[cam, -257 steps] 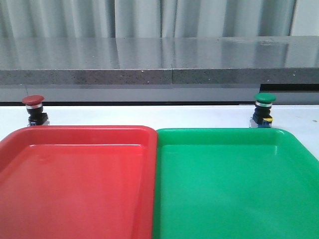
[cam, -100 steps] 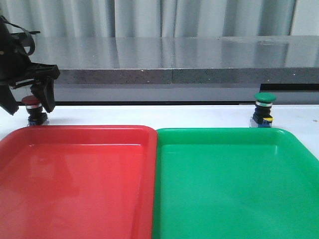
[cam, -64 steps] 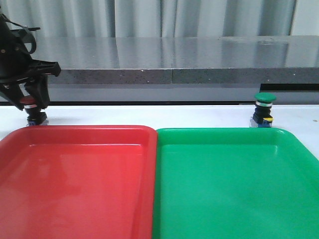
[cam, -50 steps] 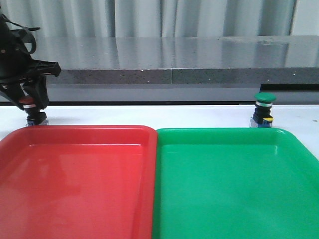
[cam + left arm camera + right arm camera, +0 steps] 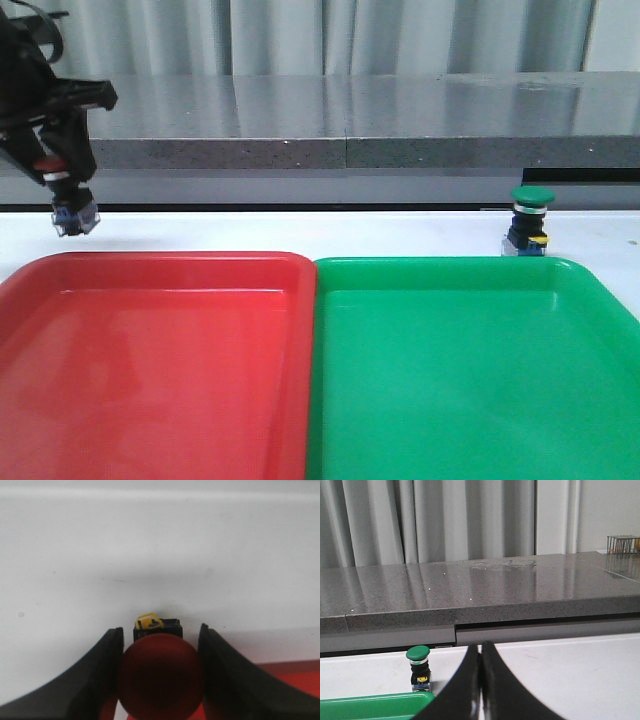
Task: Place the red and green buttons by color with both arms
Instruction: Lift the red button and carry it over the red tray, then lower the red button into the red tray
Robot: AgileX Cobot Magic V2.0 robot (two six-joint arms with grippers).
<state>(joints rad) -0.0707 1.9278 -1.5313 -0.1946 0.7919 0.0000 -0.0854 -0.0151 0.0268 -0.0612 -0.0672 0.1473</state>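
Two grippers: left gripper (image 5: pixel 160 680) clamps red button (image 5: pixel 160 675) clear of the table (image 5: pixel 300 232); right gripper (image 5: pixel 480 690) fingers together.

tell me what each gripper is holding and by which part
Left gripper grips the red button by the sides of its cap, lifted off the table. Right gripper is shut, empty.

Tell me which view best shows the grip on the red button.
The left wrist view: both fingers clamp the red button. The front view shows it lifted, partly hidden by the left gripper. The right wrist view misses it.
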